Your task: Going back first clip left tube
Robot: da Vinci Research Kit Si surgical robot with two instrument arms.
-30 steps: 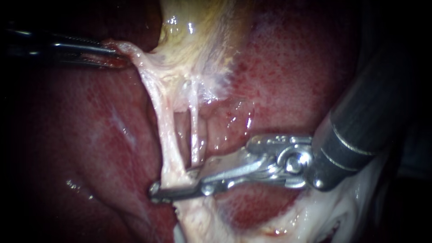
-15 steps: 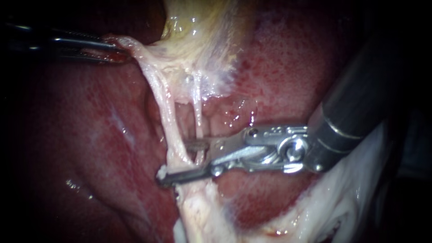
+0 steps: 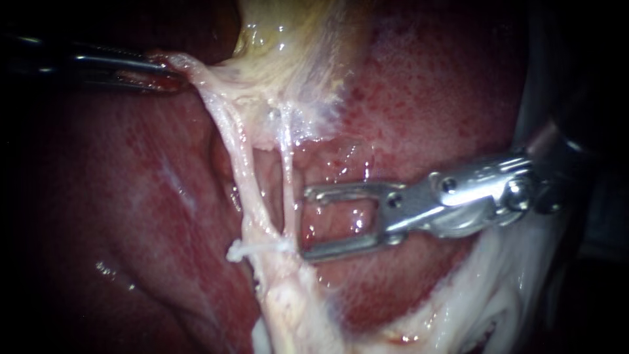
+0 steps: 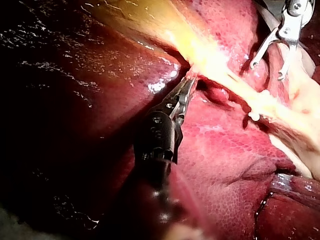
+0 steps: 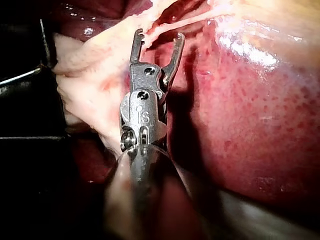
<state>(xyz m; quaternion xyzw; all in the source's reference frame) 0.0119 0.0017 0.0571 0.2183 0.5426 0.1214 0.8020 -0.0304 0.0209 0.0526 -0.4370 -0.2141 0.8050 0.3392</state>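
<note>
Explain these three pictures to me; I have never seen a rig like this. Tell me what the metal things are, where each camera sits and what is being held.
This is a surgical robot working on a pig's liver and yellowish gallbladder on a bench. The wide picture comes from an endoscope close to the tissue. The other two come from a camera on each arm, looking along that arm's own instrument. Each instrument ends in a small hand of two jaws. The left instrument is shut on a tissue strand near the gallbladder and holds it stretched. The right instrument is open and holds nothing, just beside the thin right tube. A small white clip sits across the left tube.
</note>
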